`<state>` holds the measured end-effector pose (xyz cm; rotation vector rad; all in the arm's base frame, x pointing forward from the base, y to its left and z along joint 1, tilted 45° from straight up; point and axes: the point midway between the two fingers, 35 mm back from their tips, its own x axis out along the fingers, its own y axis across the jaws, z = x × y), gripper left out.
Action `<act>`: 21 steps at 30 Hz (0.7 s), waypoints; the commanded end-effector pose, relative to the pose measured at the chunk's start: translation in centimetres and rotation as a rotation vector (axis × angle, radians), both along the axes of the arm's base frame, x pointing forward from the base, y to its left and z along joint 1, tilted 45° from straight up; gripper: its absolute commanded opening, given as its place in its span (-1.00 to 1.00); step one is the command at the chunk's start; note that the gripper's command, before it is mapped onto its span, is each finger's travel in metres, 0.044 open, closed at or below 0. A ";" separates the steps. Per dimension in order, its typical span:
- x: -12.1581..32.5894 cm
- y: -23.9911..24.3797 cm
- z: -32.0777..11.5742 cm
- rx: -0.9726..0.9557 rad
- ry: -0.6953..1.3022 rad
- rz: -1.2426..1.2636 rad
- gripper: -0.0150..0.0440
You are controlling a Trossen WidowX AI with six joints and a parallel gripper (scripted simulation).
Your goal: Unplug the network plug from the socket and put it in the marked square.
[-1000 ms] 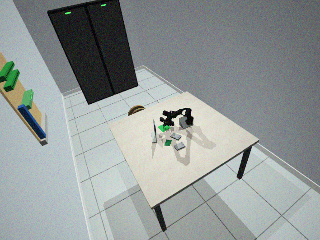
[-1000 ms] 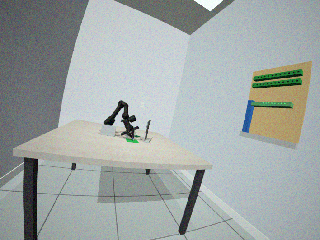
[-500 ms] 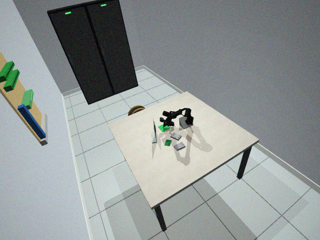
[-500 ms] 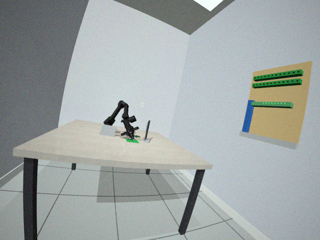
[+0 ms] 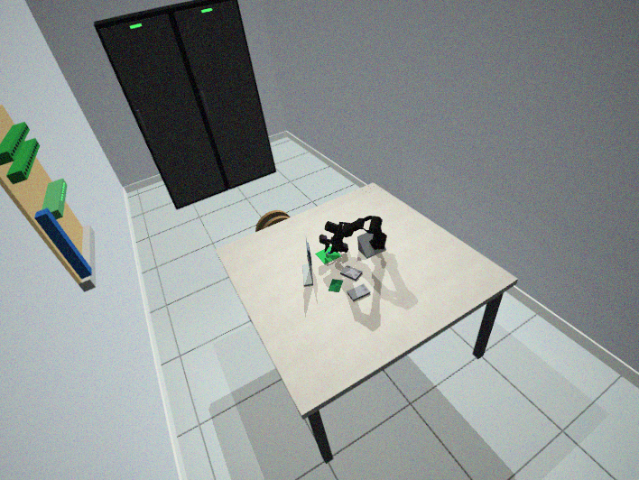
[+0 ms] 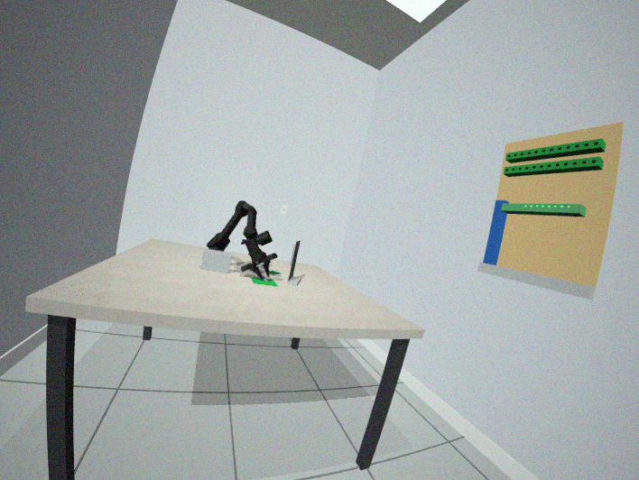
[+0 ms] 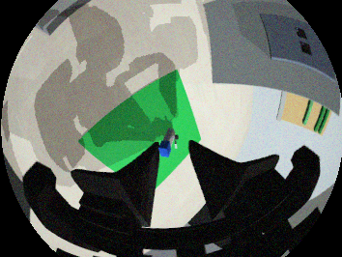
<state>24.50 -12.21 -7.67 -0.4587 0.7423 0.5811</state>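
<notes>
The network plug (image 7: 164, 149), with a blue end and a grey body, is at the green marked square (image 7: 188, 113) (image 5: 323, 256) (image 6: 268, 283), over its near part in the wrist view. My gripper (image 7: 174, 145) (image 5: 328, 251) (image 6: 265, 279) is partly open just above the square. The plug is between the fingertips, nearer the left one; a gap shows on its right, and whether it touches the left finger is unclear. The upright panel (image 7: 285, 43) (image 5: 309, 253) (image 6: 294, 259) stands beside the square and shows two dark sockets in the wrist view. The plug's tab is hard to make out.
Two flat grey boxes (image 5: 351, 272) (image 5: 358, 292) and a dark green patch (image 5: 335, 285) (image 6: 273, 272) are on the table (image 5: 392, 335) (image 6: 170, 299). A grey block (image 5: 367, 245) (image 6: 216, 261) is at the arm's base.
</notes>
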 end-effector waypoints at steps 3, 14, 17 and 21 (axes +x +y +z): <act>-0.4 -0.4 0.5 -0.004 -0.003 0.001 0.04; -1.3 -0.9 1.6 -0.005 0.000 0.000 0.04; -1.5 -1.1 1.9 -0.004 0.001 0.000 0.04; -1.6 -1.3 2.1 -0.005 0.001 0.000 0.04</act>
